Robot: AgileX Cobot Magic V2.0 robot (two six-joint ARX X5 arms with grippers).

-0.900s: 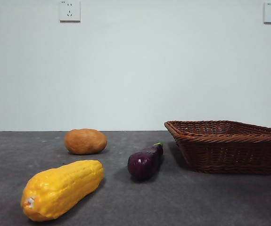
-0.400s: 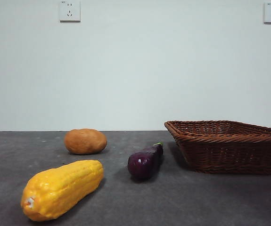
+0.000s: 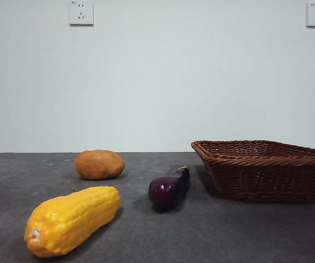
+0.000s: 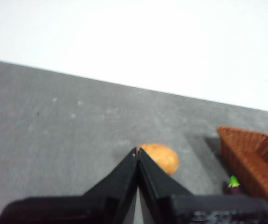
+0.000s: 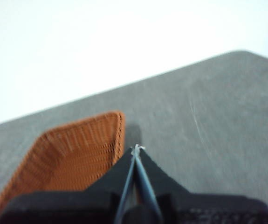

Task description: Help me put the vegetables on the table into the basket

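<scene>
A yellow corn cob [image 3: 72, 219] lies on the dark grey table [image 3: 212, 235] at the front left. An orange-brown potato [image 3: 99, 164] sits behind it and also shows in the left wrist view [image 4: 161, 157]. A dark-purple eggplant [image 3: 169, 188] lies in the middle, just left of the brown wicker basket [image 3: 267, 170], which looks empty. My left gripper [image 4: 137, 151] is shut and empty, raised, short of the potato. My right gripper [image 5: 136, 149] is shut and empty, raised beside the basket [image 5: 73, 154]. Neither gripper shows in the front view.
A white wall with two sockets [image 3: 81, 12] stands behind the table. In the left wrist view the basket's corner [image 4: 252, 158] and the eggplant's green stem [image 4: 234, 182] show beside the potato.
</scene>
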